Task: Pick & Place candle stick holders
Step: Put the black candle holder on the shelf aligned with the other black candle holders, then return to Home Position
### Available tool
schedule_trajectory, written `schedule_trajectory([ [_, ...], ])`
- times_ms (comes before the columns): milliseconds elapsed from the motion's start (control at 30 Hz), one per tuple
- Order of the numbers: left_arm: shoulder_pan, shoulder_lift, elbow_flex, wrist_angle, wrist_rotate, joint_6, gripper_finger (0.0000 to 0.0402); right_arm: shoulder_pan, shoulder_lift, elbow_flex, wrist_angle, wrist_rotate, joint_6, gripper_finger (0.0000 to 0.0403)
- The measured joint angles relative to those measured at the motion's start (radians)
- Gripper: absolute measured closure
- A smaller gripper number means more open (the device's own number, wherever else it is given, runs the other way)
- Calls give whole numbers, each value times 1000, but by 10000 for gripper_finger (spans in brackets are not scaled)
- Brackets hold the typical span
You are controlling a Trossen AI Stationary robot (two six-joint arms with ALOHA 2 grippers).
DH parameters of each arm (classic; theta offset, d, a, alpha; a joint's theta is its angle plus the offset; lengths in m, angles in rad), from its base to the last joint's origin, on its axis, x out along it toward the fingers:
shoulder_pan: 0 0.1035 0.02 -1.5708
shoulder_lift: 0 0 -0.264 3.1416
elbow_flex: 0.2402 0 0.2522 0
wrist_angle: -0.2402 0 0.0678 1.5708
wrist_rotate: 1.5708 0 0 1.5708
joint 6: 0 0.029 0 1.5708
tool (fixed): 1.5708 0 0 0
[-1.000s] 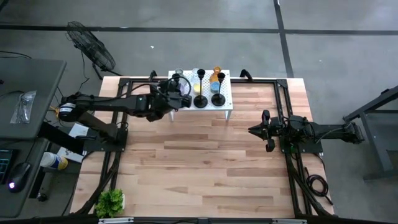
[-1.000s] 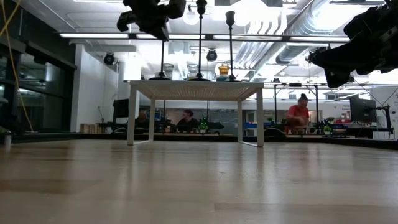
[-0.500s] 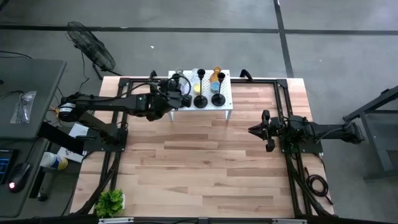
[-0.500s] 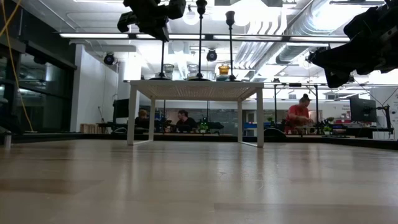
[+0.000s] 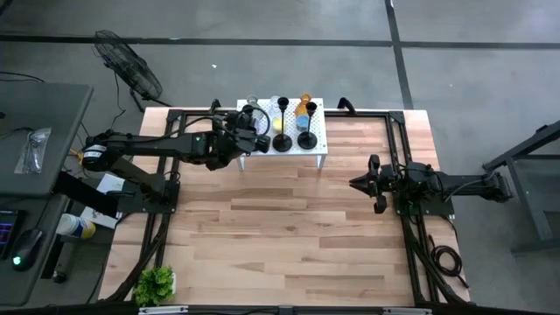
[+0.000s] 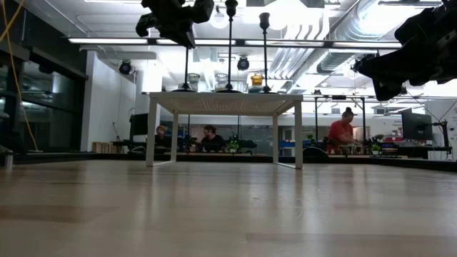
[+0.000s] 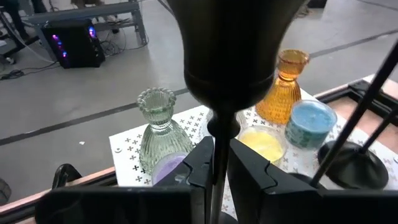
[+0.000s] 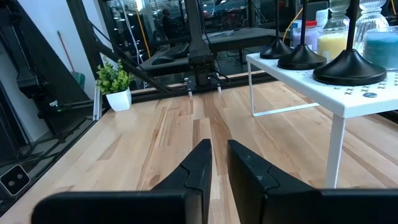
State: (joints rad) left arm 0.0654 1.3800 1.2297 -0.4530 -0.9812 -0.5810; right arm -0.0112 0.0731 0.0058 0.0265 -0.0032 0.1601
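Left wrist view | no writing readable | left fingers [image 7: 200,163] flank black holder stem [image 7: 216,158] | right fingers [image 8: 200,163] near-together

Bright, even overhead light fills the high view, shadows soft and faint. Ceiling lamps [image 6: 285,14] glare white in the low view, silhouetting everything above the wooden table [image 6: 228,207]. Up close, the black candle holder [image 7: 230,56] blurs dark.
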Motion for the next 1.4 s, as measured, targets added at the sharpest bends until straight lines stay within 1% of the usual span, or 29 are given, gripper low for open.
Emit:
schedule_trajectory([
  [200,0,0,0,0,32,35,361,0,0,0,0,0,0,361],
  [267,0,0,0,0,33,36,355,0,0,0,0,0,0,361],
  [367,0,0,0,0,32,37,326,0,0,0,0,0,0,361],
  [567,0,0,0,0,30,37,231,0,0,0,0,0,0,361],
  [700,-16,0,0,-2,25,45,182,0,0,0,0,0,0,361],
  [833,-51,-23,-1,-4,9,109,160,0,0,0,0,0,0,361],
  [1000,-95,-76,-4,-30,18,143,158,0,0,0,0,0,0,361],
  [1100,-108,-127,-47,-17,83,143,158,0,0,0,0,0,0,361],
  [1233,-106,-229,-165,43,243,162,158,0,0,0,0,0,0,361],
  [1300,-106,-289,-246,115,357,208,158,0,0,0,0,0,0,361],
  [1400,-105,-394,-388,267,553,282,158,0,0,0,0,0,0,361],
])
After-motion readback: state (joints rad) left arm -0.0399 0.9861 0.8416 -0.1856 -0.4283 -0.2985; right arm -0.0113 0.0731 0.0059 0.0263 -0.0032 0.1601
